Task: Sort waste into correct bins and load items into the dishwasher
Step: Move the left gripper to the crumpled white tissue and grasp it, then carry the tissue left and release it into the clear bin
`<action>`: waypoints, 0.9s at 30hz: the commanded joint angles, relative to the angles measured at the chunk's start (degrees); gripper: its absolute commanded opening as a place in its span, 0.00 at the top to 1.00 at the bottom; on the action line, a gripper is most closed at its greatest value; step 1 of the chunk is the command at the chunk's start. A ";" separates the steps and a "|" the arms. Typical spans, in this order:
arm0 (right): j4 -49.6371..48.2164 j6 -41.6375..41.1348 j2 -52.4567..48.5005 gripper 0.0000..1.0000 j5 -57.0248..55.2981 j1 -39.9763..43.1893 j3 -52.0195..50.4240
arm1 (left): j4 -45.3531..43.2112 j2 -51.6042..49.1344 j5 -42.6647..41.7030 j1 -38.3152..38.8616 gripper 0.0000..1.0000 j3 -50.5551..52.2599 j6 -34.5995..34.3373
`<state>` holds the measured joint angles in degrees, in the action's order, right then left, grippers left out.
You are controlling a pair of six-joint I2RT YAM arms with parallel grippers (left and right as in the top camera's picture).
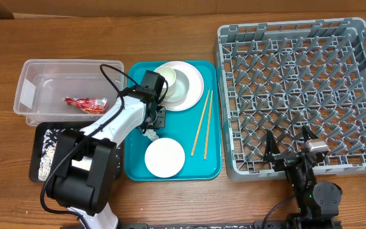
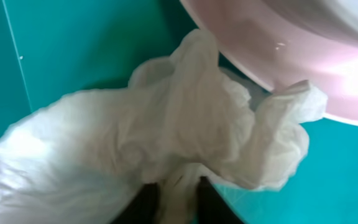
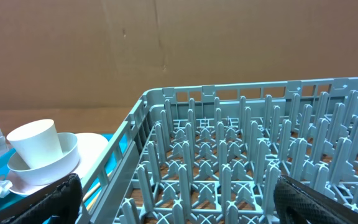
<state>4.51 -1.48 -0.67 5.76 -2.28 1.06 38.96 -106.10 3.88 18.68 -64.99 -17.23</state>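
Camera overhead: the left gripper (image 1: 155,121) is low over the teal tray (image 1: 213,166), just beside the near rim of the large plate (image 1: 194,83). The bowl (image 1: 178,89) and the cup (image 1: 166,74) sit on that plate, beyond the gripper. A scrap of the crumpled white napkin (image 1: 150,135) shows directly beneath it. The small plate (image 1: 164,157) lies nearer the arm's base, and the chopsticks (image 1: 202,124) lie off to its right. To its left, the red sauce packet (image 1: 86,104) is in the clear tub (image 1: 30,83) and rice grains (image 1: 44,152) are in the black tray (image 1: 38,130). The right gripper (image 1: 290,146) hovers over the near left corner of the dish rack (image 1: 300,89).

Left wrist: the napkin (image 2: 185,137) fills the view. A fold of it is between the dark fingers (image 2: 146,200), and the gripper is still closing on it. The plate's pink rim (image 2: 278,56) touches the napkin just ahead.

Right wrist: the black fingers (image 3: 48,199) are spread wide and hold nothing. The rack (image 3: 241,168) is straight ahead, and the cup (image 3: 37,143), nested in the bowl (image 3: 42,171), is ahead to the left.
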 commanded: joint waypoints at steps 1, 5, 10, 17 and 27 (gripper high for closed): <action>-0.28 -0.07 0.50 0.00 0.09 0.15 -0.61 | 0.13 -0.57 -1.14 0.11 0.91 -1.11 1.31; -0.28 -0.07 0.50 0.00 0.09 0.15 -0.61 | 4.87 -0.46 -1.60 0.11 0.96 -5.97 2.05; -0.28 -0.07 0.50 0.00 0.11 0.15 -0.61 | 14.19 0.96 -1.31 0.11 0.96 -16.44 2.05; -0.28 -0.04 0.50 0.00 0.11 0.15 -0.61 | 22.62 1.57 7.89 -1.68 0.96 -28.41 -0.66; -0.28 -0.04 0.50 0.00 0.09 0.15 -0.61 | 22.91 1.53 11.34 -13.84 0.96 -29.51 -6.82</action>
<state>4.56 -1.50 -0.69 5.76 -2.28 1.04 61.73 -105.97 13.19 8.54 -93.38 -20.03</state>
